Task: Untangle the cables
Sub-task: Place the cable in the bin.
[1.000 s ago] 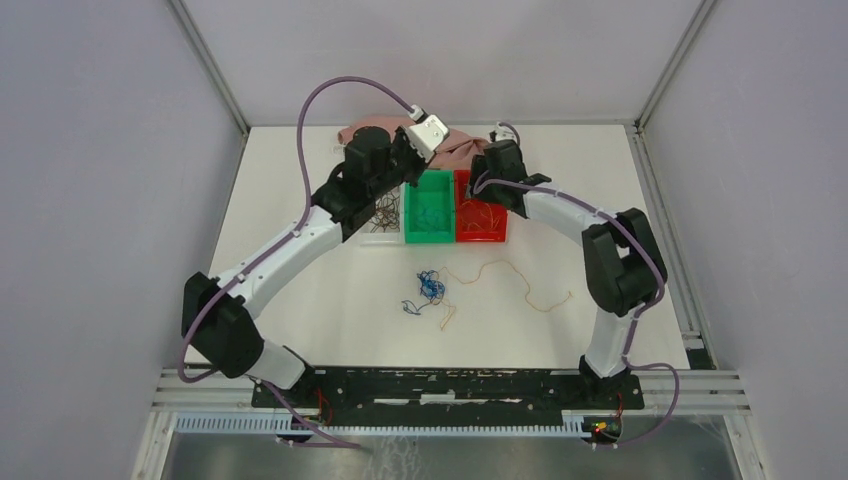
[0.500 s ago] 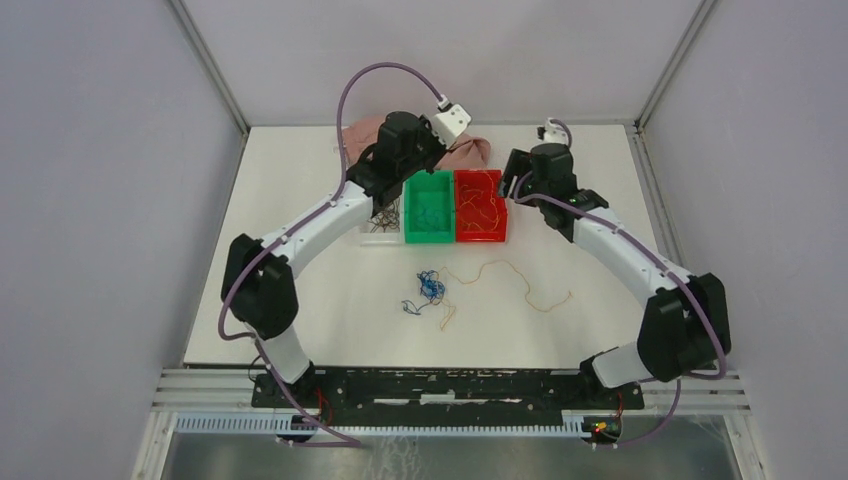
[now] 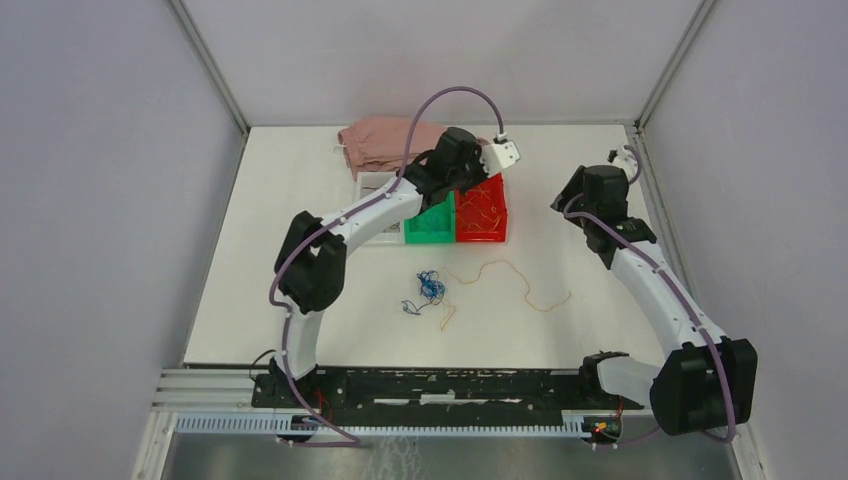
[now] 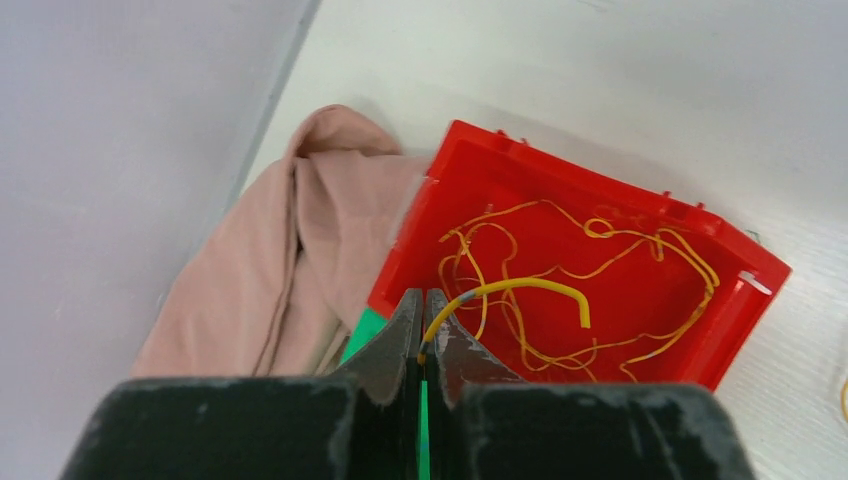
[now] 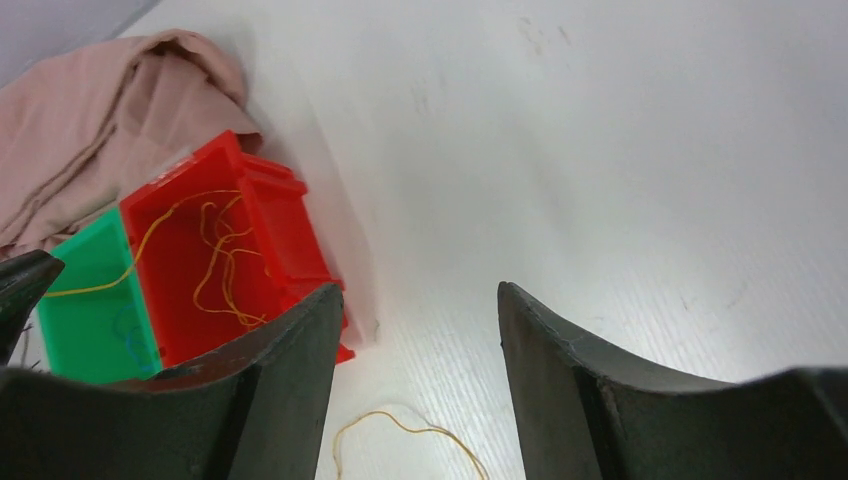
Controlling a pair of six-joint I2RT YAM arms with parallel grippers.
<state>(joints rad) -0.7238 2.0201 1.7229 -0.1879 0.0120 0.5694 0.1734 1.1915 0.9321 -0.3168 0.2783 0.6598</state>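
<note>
My left gripper (image 4: 424,295) is shut on the end of a short yellow cable (image 4: 520,288), which arcs out above the red bin (image 4: 735,262). Several thin yellow cables (image 4: 600,250) lie loose in that bin. On the table in front of the bins sits a small blue and dark tangle of cables (image 3: 430,288), with a long yellow-orange cable (image 3: 512,275) trailing to its right. My right gripper (image 5: 415,300) stands open with nothing between its fingers. It hangs over bare table to the right of the red bin (image 5: 275,195), above a yellow cable loop (image 5: 400,420).
A green bin (image 3: 430,228) stands left of the red bin (image 3: 482,212), and a clear bin (image 3: 378,212) with dark wires left of that. A pink cloth (image 3: 380,140) lies bunched behind them. The enclosure walls stand close at the back and sides.
The left arm swung right from the clear and green bins to above the red bin. The right arm pulled back from the red bin toward the right wall.
</note>
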